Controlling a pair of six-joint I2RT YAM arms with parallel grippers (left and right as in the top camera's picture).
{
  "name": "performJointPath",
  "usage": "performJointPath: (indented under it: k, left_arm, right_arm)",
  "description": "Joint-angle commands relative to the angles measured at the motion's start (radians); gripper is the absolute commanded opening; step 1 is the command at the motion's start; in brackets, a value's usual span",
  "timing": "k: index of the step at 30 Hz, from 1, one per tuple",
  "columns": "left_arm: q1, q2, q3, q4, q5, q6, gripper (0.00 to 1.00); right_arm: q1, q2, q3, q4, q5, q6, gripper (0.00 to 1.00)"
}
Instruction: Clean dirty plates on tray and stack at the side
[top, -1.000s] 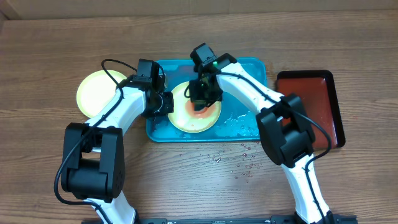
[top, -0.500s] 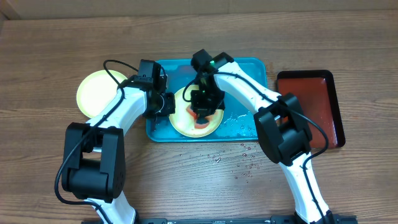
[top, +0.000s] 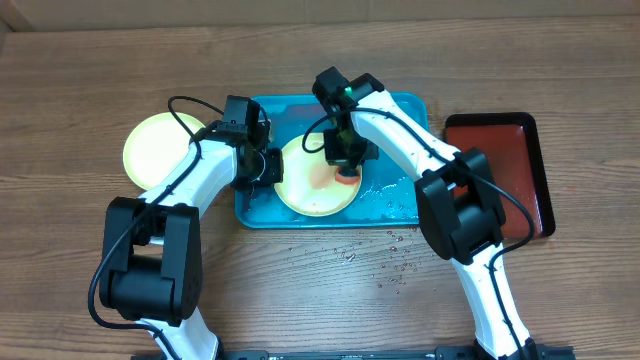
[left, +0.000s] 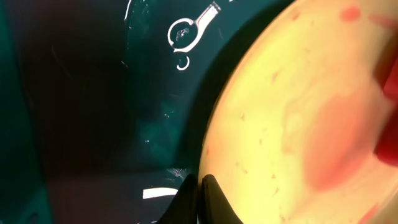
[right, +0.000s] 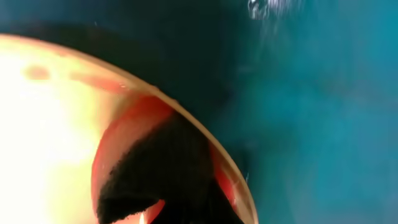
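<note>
A wooden table fills the overhead view, with water drops scattered below the turquoise tray, which lies in the upper middle. One yellow-green plate rests in the tray's lower left part, an orange smear at its middle. A second plate lies on the bare wood at upper left, just beside the tray. A dark red tray sits at far right. The left gripper meets the tray plate's left rim; the right gripper stands over the plate's right side, a red pad under it.

In the left wrist view the dark wet tray takes the left half and the yellow-green plate the right. At the bottom edge the left gripper is narrow, pinched on the plate's rim. The red pad shows at the right edge.

In the right wrist view the yellow-green plate curves across the left, the tray on the right. The right gripper, a dark blur, is clamped narrow on the red pad, which presses the plate near its rim.
</note>
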Motion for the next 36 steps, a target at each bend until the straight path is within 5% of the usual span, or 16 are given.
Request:
performJointPath:
  k: [1,15,36]
  left_arm:
    - [0.001,0.011,0.016,-0.003,-0.008,-0.004,0.04]
    - [0.001,0.011,0.016,-0.003,-0.011,-0.003,0.04]
    - [0.001,0.011,0.016,-0.008,-0.019,-0.011,0.04]
  right_arm:
    - [0.013,0.024,0.018,0.078,0.101,0.027,0.04]
    - [0.104,0.024,0.012,0.261,-0.238,-0.029,0.07]
    - [0.05,0.024,0.012,-0.065,-0.236,-0.139,0.04]
